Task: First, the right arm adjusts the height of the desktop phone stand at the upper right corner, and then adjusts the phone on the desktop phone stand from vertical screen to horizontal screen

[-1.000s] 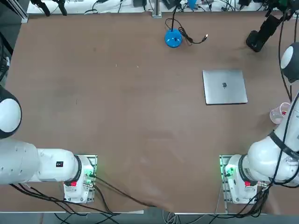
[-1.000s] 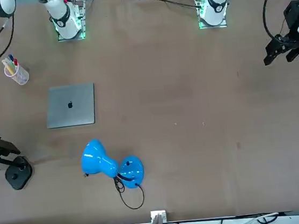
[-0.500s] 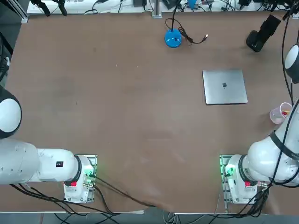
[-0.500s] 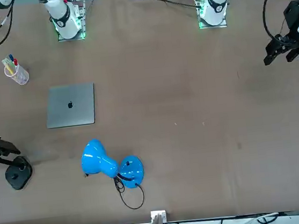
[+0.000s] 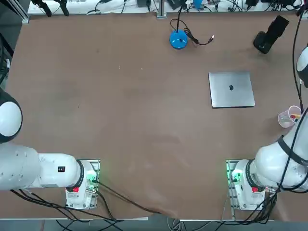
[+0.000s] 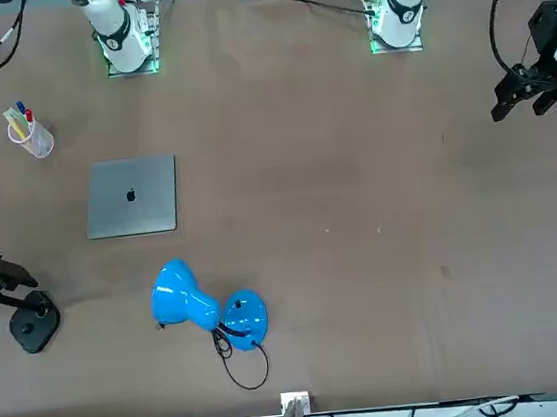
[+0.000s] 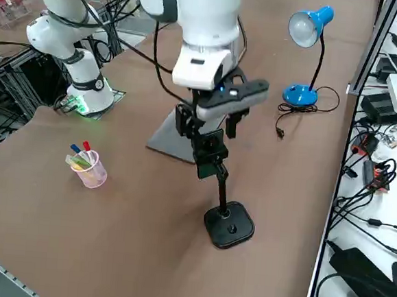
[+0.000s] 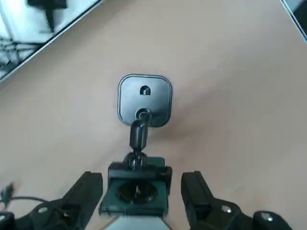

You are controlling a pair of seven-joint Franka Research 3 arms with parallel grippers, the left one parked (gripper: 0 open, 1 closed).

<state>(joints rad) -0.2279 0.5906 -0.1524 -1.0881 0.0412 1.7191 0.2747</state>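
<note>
Presently the right gripper (image 8: 139,194) is seen spread wide, nothing held, above the clamp head of the stand (image 7: 228,225) w/ phone (image 7: 207,146) at the table's far right corner; fingers should be closed squarely on the head before height adj.

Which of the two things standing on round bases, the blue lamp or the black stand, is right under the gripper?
The black phone stand with the phone: the open right gripper is above its top. The blue lamp stands farther off.
</note>
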